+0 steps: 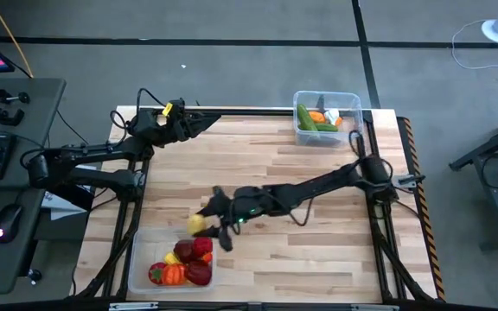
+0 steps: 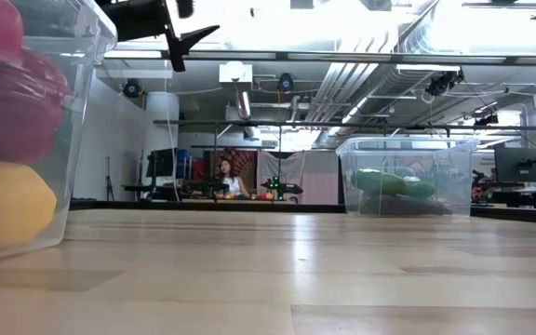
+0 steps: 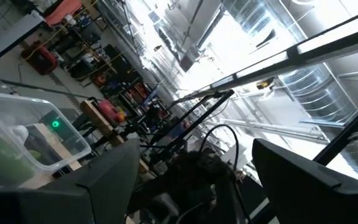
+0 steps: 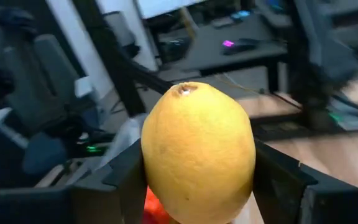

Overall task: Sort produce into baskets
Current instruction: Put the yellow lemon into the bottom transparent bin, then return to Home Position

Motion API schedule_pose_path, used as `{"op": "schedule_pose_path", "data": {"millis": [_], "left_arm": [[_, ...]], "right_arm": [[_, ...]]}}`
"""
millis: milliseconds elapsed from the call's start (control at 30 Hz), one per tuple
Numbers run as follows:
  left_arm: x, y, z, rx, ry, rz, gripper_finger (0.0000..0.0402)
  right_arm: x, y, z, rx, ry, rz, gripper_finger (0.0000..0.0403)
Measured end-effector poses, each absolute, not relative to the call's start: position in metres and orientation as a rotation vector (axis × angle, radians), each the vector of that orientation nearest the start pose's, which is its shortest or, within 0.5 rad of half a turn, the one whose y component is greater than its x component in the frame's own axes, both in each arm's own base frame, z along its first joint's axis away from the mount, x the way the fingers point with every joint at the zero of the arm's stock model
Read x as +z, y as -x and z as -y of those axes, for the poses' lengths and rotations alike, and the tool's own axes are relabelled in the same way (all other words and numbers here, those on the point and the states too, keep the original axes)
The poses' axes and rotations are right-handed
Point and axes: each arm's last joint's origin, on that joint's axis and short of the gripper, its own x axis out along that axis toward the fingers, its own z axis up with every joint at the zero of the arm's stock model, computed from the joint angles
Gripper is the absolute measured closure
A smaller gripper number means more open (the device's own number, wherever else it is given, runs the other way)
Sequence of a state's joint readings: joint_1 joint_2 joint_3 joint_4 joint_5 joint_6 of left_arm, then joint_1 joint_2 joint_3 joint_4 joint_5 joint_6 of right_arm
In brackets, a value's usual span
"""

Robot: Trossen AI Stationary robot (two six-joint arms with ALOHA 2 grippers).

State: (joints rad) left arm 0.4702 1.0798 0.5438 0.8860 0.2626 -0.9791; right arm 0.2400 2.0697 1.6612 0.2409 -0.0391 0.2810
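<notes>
Bench (image 1: 318, 225): pale wood planks, carrying both tubs and both arms. All places below are given from the near tub.

Near tub (image 1: 141, 259): clear plastic, at the bench's front left corner. Holds red, orange and yellow produce (image 1: 184, 263), piled toward its right end.

Far tub (image 1: 353, 102): clear plastic, well apart from the near tub, at the bench's back right. Holds green cucumbers (image 1: 311, 121), with an orange piece and a white piece beside them.

Right arm: reaches across the bench from the right side toward the near tub. Right hand (image 1: 204, 223) sits just over the tub's back right corner, clenched on the lemon.

Left arm: folded back, well behind the near tub at the bench's back left edge. Left hand (image 1: 199, 123) is raised, fingers spread, holding nothing; it waits.

Lemon (image 4: 197, 152): yellow, gripped across its middle between the right hand's two fingers (image 4: 129, 174), long axis standing crosswise to the grip, stem end pointing up. It lies at the near tub's back rim, with the pile in the tub just beyond and below it.

Judgement: the lemon belongs with the near tub's pile; the right hand is by far the nearer. The next move probably needs a short carry forward over the rim before letting go, or the lemon may strike the rim and roll onto the bench.
</notes>
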Motion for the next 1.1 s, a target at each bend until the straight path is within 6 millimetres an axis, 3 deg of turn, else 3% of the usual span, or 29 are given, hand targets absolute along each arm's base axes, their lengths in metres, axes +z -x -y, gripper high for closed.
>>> {"op": "schedule_pose_path", "data": {"millis": [233, 533, 633, 867, 1000, 1100], "left_arm": [[0.295, -0.206, -0.096, 0.029, 0.857, 0.393, 0.0101], [0.295, -0.206, -0.096, 0.030, 0.859, 0.390, 0.0101], [0.295, -0.206, -0.096, 0.035, 0.860, 0.392, 0.0101], [0.295, -0.206, -0.097, 0.043, 0.861, 0.396, 0.0101], [0.294, -0.206, -0.097, 0.046, 0.862, 0.395, 0.0101], [0.294, -0.206, -0.097, 0.046, 0.862, 0.395, 0.0101]], "right_arm": [[0.276, -0.504, -0.127, 0.265, -0.312, -0.262, 0.0185], [0.260, -0.512, -0.131, 0.318, -0.295, -0.271, 0.0180], [0.260, -0.512, -0.133, 0.354, -0.297, -0.277, 0.0149], [0.261, -0.511, -0.134, 0.369, -0.271, -0.272, 0.0016], [0.264, -0.512, -0.128, 0.382, -0.257, -0.269, 0.0028], [0.279, -0.508, -0.115, 0.447, -0.219, -0.248, 0.0041]]}}
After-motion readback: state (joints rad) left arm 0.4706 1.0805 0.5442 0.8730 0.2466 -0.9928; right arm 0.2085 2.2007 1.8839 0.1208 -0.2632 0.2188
